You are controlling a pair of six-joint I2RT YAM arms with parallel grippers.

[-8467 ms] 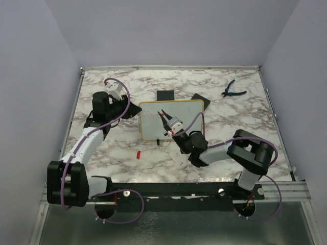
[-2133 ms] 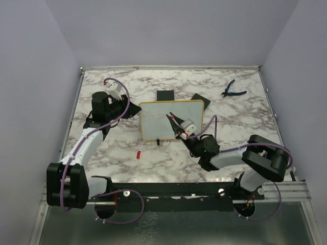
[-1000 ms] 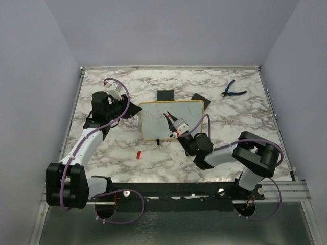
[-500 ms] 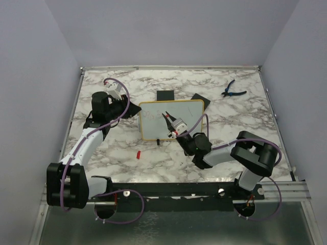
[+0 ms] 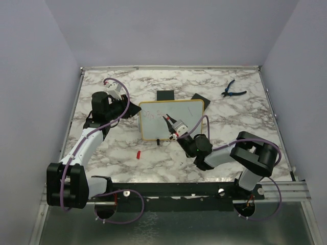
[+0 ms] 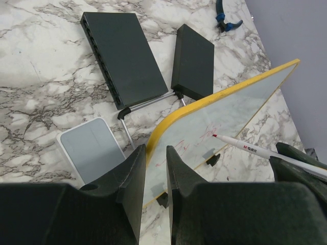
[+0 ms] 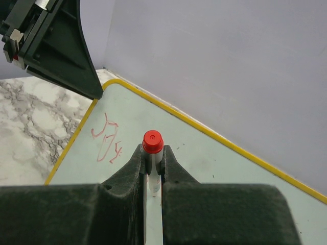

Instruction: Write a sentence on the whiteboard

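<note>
On the worktop (image 5: 245,109), the whiteboard (image 5: 153,127) stands tilted mid-width, nearer the far edge, its left rim pinched by the left claw (image 6: 156,158). The right claw (image 7: 152,158) clamps a marker (image 6: 245,147). The sentence (image 7: 108,142) looks barely begun (a few red strokes), with most left to write.

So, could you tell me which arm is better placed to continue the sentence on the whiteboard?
Right. The right pincer grips the marker, red tip close to the whiteboard near the red scribble. The left pincer is clamped on the board's yellow edge, steadying it.
</note>
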